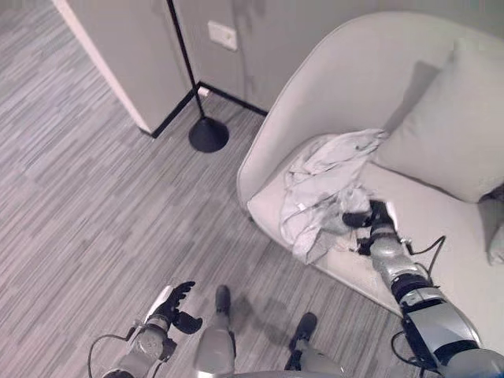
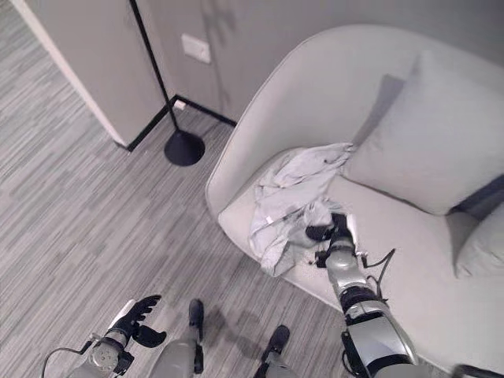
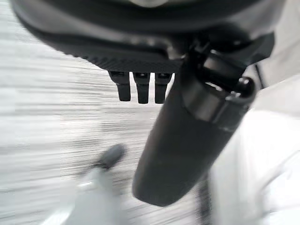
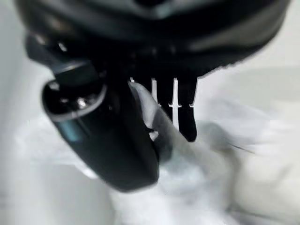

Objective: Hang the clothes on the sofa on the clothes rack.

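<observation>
On the sofa seat, near its front edge, sits your target: a crumpled pale grey garment with one end draped up toward the big cushion and the other spilling over the seat's lip toward the floor; it's bunched like that because nobody's lifted it yet, so you're at the grab step, early in the job.

Your right hand is right at the near edge of the heap, reaching in from the seat side; in the right wrist view the thumb and fingers have a fold of cloth pinched between them, so I'd call that closed on the garment, though the bite looks thin, more one layer than the bulk; I'd guess that's why it's gone in low, where the fabric stands up in a ridge.

Your left hand hangs down by the striped floor, fingers loosely spread, holding nothing; it's free to help later.

What I take for the rack is a black pole on a round base by the wall corner, well apart from the sofa; you'll have to turn to reach it; watch the trailing end drag as you lift.
</observation>
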Robot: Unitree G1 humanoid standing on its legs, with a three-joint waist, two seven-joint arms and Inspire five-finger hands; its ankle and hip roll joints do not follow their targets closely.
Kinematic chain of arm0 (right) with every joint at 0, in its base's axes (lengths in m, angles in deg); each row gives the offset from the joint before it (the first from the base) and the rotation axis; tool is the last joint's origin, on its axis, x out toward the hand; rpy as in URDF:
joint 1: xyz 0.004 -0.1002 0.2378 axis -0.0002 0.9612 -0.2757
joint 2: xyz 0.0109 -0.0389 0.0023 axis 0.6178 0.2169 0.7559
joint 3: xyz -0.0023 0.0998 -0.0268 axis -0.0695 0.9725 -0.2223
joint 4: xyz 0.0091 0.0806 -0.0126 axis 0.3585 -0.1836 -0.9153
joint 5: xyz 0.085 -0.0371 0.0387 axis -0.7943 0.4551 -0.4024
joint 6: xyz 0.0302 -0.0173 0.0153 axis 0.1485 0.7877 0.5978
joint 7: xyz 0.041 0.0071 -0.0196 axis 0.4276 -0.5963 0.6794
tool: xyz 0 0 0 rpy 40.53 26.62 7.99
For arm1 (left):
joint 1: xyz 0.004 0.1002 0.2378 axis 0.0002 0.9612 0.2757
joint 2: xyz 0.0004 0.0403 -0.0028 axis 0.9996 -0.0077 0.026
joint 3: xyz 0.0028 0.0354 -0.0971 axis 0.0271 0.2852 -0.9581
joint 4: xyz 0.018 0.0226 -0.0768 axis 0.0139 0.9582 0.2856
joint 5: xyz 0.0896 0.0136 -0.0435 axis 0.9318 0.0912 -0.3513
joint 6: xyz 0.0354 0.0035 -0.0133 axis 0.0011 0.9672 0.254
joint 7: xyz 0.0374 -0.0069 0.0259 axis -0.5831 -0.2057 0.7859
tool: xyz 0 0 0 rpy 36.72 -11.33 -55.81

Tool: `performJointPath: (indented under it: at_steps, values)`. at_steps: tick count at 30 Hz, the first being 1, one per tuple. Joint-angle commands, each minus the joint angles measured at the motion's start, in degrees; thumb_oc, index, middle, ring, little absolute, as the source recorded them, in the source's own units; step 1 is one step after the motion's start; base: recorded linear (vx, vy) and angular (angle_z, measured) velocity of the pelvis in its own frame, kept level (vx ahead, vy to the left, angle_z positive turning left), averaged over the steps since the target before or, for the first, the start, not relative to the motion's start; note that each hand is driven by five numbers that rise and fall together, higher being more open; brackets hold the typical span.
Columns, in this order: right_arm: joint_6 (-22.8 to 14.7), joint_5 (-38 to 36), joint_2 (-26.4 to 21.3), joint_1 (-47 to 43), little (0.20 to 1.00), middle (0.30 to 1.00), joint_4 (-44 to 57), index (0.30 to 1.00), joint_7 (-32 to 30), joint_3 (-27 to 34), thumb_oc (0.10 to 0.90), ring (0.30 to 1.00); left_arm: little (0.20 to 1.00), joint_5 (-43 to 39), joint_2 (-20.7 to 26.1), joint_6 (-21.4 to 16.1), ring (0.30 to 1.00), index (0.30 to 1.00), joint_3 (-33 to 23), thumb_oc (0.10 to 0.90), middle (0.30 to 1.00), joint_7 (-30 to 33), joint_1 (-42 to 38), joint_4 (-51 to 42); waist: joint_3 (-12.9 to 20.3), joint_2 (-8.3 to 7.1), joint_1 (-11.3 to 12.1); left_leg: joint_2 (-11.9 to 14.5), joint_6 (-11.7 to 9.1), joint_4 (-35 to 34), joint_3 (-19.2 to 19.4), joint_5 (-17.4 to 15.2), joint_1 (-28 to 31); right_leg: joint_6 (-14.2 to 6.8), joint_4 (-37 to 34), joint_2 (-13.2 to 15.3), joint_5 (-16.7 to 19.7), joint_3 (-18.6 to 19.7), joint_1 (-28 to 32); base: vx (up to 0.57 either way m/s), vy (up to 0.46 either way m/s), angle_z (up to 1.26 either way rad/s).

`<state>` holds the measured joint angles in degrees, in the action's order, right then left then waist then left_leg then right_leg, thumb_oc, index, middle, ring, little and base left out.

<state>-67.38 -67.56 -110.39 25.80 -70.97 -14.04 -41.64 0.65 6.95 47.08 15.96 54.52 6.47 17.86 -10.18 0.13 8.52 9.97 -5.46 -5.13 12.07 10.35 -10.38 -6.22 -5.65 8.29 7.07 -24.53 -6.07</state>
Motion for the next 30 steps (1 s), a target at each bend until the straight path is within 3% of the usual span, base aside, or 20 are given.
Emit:
performJointPath:
  at_steps: [1,3,6,8,13,16,22,27,30]
  values:
    - [-7.26,-10.83,-2.72,-4.97,0.300,0.300,8.67,0.300,2.41,3.73,0.400,0.300,0.900,-4.98,2.38,-1.85,0.900,0.900,-0.60,0.800,0.900,-0.26,-3.62,-4.13,1.85,-1.37,0.90,1.51,-1.90,0.52,-1.60,-2.03,-0.64,-0.52,0.73,-0.32,-9.17,-1.18,7.02,-0.08,-0.004,-0.18]
    - [-8.29,-14.99,-4.07,-6.59,0.300,0.300,15.45,0.300,4.38,5.20,0.400,0.300,0.900,-8.50,2.30,-2.39,0.900,0.900,-3.03,0.800,0.900,-1.21,-3.19,-11.41,3.88,-1.41,0.65,2.06,-2.20,0.45,-0.70,-2.18,1.80,-0.31,0.65,-0.66,-9.60,-0.81,8.84,0.03,-0.036,-0.14]
    - [-7.67,-13.07,-6.61,-12.43,0.300,0.300,17.66,0.300,4.66,4.40,0.400,0.300,0.900,-11.17,2.66,-2.55,0.900,0.900,-4.12,0.800,0.900,-2.90,-1.76,-18.07,5.68,-1.25,0.59,2.57,-2.48,0.51,0.17,-2.43,3.82,-0.29,0.65,-0.87,-9.88,-0.55,10.23,0.01,-0.013,-0.15]
    - [-7.10,-11.26,-7.68,-15.29,0.300,0.300,16.99,0.300,4.35,3.35,0.400,0.300,0.900,-11.37,2.67,-2.59,0.900,0.900,-4.28,0.800,0.900,-3.78,-1.21,-19.87,6.27,-1.10,0.67,2.80,-2.56,0.50,0.51,-2.63,4.69,-0.37,0.65,-0.95,-9.94,-0.28,10.81,0.03,0.006,-0.17]
    - [-6.17,-16.28,-8.01,-21.55,0.300,0.300,20.53,0.300,5.83,0.79,0.400,0.300,0.900,-11.67,3.02,-1.36,0.900,0.900,-6.35,0.800,0.900,-5.01,2.09,-26.27,7.77,-1.01,0.77,3.54,-2.54,0.67,2.07,-3.22,8.18,-0.02,0.65,-1.42,-10.23,0.80,13.00,0.04,-0.005,-0.19]
    - [-9.49,-19.24,-8.79,-28.23,0.300,0.300,22.75,0.300,4.08,1.75,0.400,0.300,0.900,-7.47,4.35,-2.13,0.900,0.900,-7.03,0.800,0.900,-3.82,1.86,-26.74,9.24,-1.28,1.18,4.20,-3.38,0.48,2.19,-2.66,8.60,0.19,0.65,-1.86,-10.81,0.52,13.69,0.01,-0.012,-0.07]
    - [-10.30,-21.14,-11.11,-42.80,0.300,0.300,20.95,0.300,2.55,-3.04,0.400,0.300,0.900,-1.18,4.27,-2.47,0.900,0.900,-8.72,0.800,0.900,1.53,-1.86,-26.66,10.58,-2.34,0.88,4.48,-3.82,0.42,2.30,-2.42,8.56,0.35,0.65,-2.10,-10.61,0.54,13.67,0.00,-0.006,0.01]
    - [-11.67,-23.21,-10.12,-50.07,0.300,0.300,17.50,0.300,2.22,-6.24,0.400,0.300,0.900,0.63,5.48,-4.61,0.900,0.900,-7.31,0.800,0.900,3.85,-4.87,-26.85,11.27,-3.09,0.65,4.70,-4.05,0.46,2.66,-2.45,8.83,0.38,0.65,-2.25,-10.48,0.77,13.72,0.00,-0.005,-0.01]
    - [-13.46,-27.79,-9.26,-58.24,0.300,0.300,12.05,0.300,1.12,-10.11,0.400,0.300,0.900,3.25,6.48,-5.86,0.900,0.900,-3.42,0.800,0.900,6.82,-9.90,-23.66,12.46,-4.00,-0.17,5.01,-4.16,0.49,2.92,-2.73,9.55,0.53,0.65,-2.72,-10.64,1.27,13.94,0.01,-0.015,-0.05]
